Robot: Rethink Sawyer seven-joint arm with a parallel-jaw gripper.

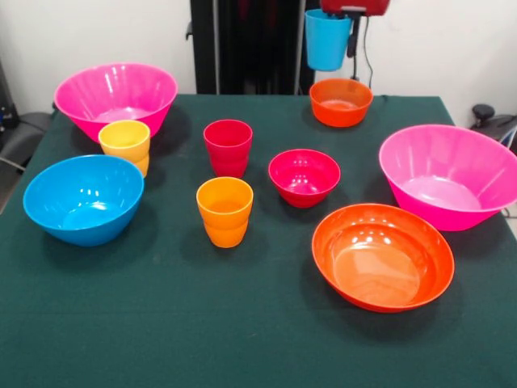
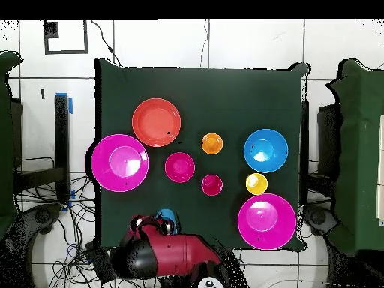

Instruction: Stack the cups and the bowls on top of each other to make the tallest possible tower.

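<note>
My pincer (image 1: 346,32) is clamped on the rim of the blue cup (image 1: 326,39), which hangs upright in the air above the small orange bowl (image 1: 340,102) at the far edge of the bench (image 1: 161,323). To seat it well, I should centre it over a bowl before lowering. My arm reaches down from above, near the pedestal.

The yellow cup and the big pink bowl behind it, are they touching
Cannot tell. In the front view the yellow cup overlaps the pink bowl behind it, hiding any gap. The overhead view shows them meeting edge to edge, without plain contact or gap.
</note>
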